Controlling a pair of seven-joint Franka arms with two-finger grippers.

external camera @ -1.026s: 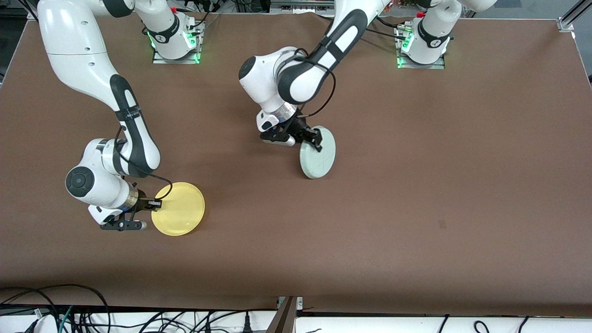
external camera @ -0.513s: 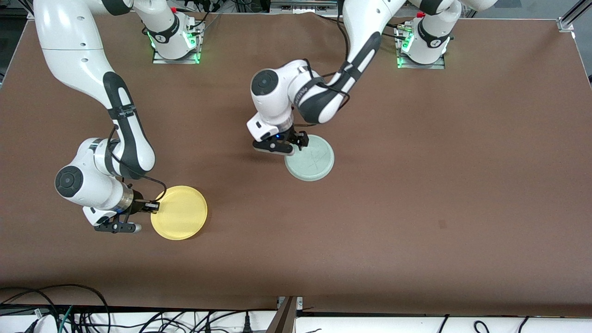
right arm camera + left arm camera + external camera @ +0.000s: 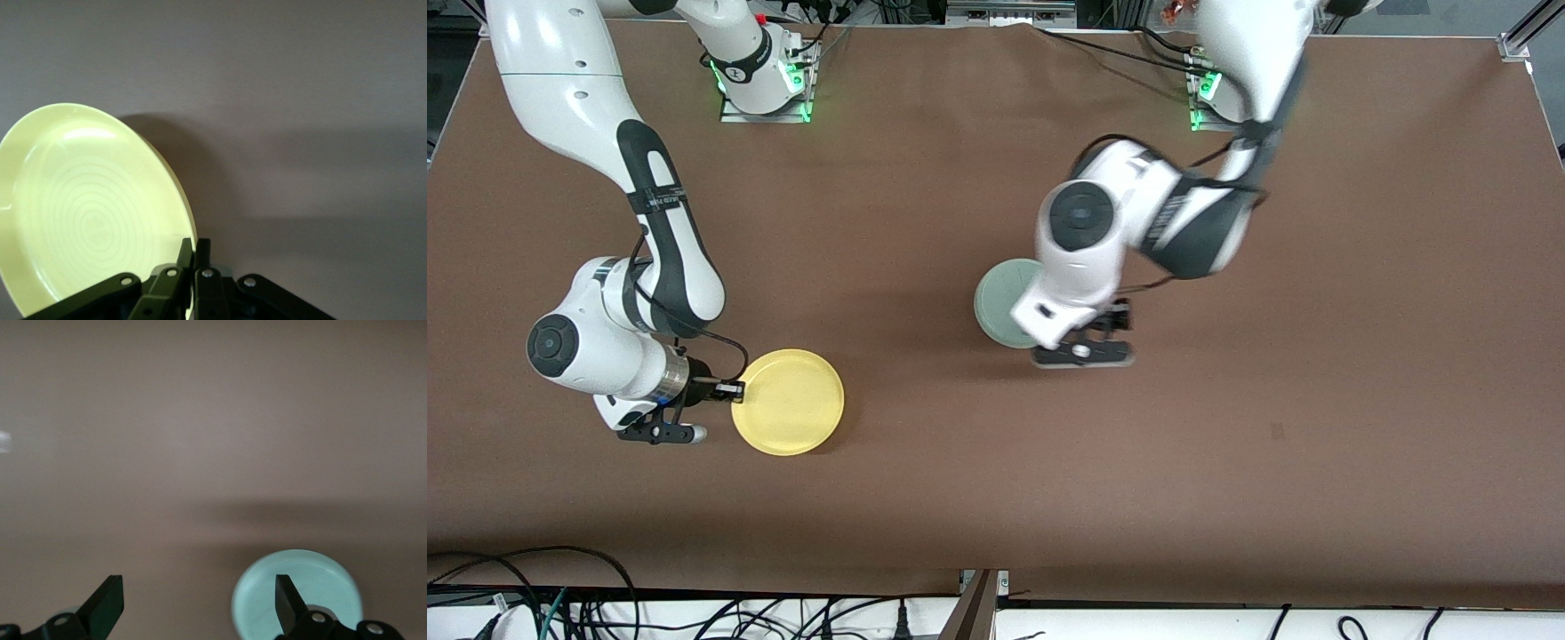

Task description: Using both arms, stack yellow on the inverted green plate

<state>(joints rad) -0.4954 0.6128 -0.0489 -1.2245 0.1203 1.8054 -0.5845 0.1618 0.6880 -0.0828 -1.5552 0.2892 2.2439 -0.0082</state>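
While the right gripper (image 3: 729, 389) is pinching the rim of the yellow plate (image 3: 788, 402) with its fingers fully closed, it's holding that plate a bit tilted, just over the brown worktop (image 3: 1316, 267) toward the right arm's end and closer to the front edge. You can see the pinch really well in the right wrist view, fingers (image 3: 194, 257) clamped right on the plate's (image 3: 87, 207) edge. Meanwhile the left gripper (image 3: 1104, 322) is sitting wide open with nothing in it, hovering just beside the green plate (image 3: 1003, 298). That green plate is lying flat near the middle of the worktop, well apart from the yellow one, and it's partly covered by the left arm's wrist.
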